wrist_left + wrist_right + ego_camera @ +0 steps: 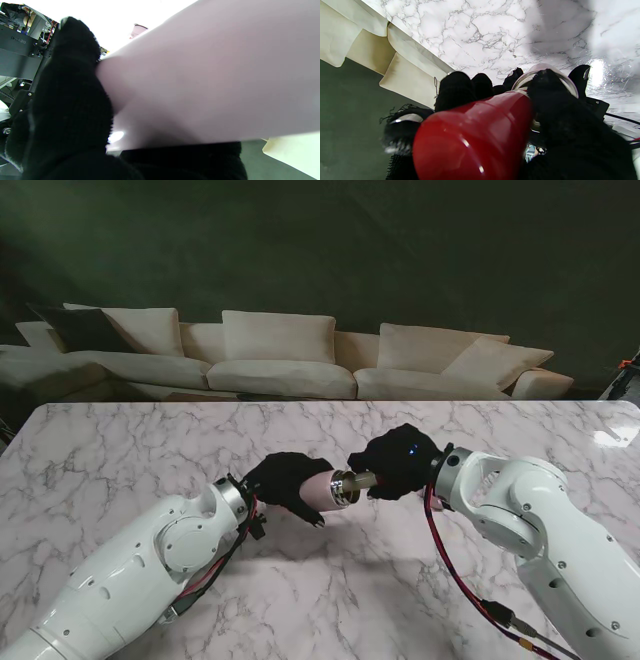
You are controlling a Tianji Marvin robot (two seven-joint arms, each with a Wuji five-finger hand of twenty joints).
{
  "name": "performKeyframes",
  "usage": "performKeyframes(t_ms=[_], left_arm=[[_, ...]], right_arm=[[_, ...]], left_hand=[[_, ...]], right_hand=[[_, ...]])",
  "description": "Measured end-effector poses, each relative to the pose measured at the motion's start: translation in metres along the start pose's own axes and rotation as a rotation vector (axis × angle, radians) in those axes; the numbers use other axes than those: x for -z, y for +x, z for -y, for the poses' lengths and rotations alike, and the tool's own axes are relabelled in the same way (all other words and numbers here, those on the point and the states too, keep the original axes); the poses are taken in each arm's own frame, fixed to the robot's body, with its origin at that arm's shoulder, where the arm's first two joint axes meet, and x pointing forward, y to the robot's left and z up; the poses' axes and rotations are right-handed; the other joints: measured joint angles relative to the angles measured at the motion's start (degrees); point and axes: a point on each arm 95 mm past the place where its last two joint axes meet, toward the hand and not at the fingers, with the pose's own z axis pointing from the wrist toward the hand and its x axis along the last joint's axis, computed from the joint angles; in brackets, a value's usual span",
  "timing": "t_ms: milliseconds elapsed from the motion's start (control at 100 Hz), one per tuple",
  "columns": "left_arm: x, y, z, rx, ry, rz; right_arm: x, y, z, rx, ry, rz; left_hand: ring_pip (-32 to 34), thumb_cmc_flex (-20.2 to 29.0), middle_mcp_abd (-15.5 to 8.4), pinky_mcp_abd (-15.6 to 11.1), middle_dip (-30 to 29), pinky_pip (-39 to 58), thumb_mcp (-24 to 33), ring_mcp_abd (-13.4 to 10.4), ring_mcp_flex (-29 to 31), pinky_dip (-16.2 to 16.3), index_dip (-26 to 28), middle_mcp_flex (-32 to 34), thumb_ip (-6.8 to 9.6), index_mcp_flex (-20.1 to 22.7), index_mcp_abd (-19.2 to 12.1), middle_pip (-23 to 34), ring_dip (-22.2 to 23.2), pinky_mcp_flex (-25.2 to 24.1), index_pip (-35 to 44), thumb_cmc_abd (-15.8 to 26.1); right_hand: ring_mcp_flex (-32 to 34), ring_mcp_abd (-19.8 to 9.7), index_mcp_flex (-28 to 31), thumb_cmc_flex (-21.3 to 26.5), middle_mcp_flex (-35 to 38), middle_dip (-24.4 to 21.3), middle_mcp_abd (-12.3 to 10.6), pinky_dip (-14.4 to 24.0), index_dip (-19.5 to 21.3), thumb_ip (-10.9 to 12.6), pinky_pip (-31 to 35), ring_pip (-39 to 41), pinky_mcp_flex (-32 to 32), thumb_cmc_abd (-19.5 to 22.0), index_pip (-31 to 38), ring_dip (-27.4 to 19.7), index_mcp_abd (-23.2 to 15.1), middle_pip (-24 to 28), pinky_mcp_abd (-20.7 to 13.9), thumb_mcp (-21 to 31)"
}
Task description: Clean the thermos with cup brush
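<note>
Thermos (322, 489), stand view: pink body clasped in the left hand (283, 481), held clear of the table (120, 450), long axis roughly level, steel mouth facing the right hand (398, 461). Left wrist view: pink wall lies across the gloved fingers (72, 100). Right wrist view: fingers (456, 90) are wrapped around the red cup brush (472, 135) handle, its far end at the mouth. Risk: an off-axis push could jam the brush or twist the thermos from its grasp.
</note>
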Motion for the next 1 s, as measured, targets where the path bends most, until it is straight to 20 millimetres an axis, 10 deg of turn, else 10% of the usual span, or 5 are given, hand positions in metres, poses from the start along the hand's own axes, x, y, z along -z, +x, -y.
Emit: performKeyframes(t_ms=[1000], left_arm=[[-0.001, 0.003, 0.004, -0.008, 0.006, -0.006]], right_arm=[[0.011, 0.005, -0.006, -0.020, -0.002, 0.028]], left_hand=[[0.3, 0.0, 0.0, -0.2, 0.0, 0.5, 0.2, -0.2, 0.0, 0.1, 0.0, 0.0, 0.00, -0.2, 0.2, 0.0, 0.0, 0.1, 0.0, 0.0]], right_hand=[[0.5, -0.7, 1.7, 0.0, 0.0, 0.0, -0.1, 0.0, 0.5, -0.5, 1.9, 2.9, 1.4, 0.0, 2.1, 0.0, 2.1, 0.0, -0.8, 0.0]])
